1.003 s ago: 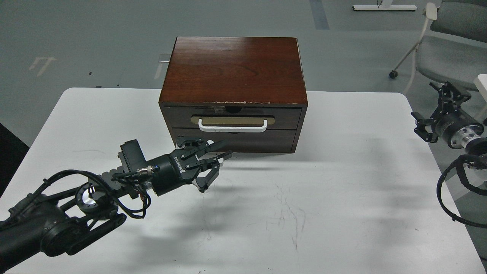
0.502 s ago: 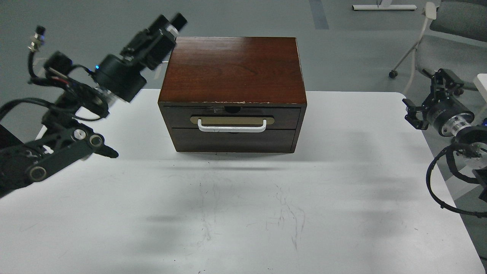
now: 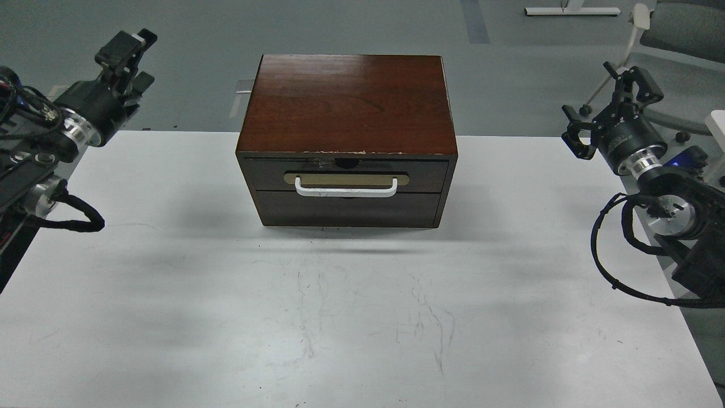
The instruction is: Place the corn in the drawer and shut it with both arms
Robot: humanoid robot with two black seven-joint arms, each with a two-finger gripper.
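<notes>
drawer (image 3: 345, 175) stays closed | left tool (image 3: 126, 54) retreated, state unclear | right tool (image 3: 614, 113) raised, released

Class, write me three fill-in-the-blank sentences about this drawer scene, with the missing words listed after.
1. The drawer is fully ____.
2. Its bar handle is coloured ____.
3. The wooden box stands on a ____ table.
Missing words: closed; white; white
</notes>
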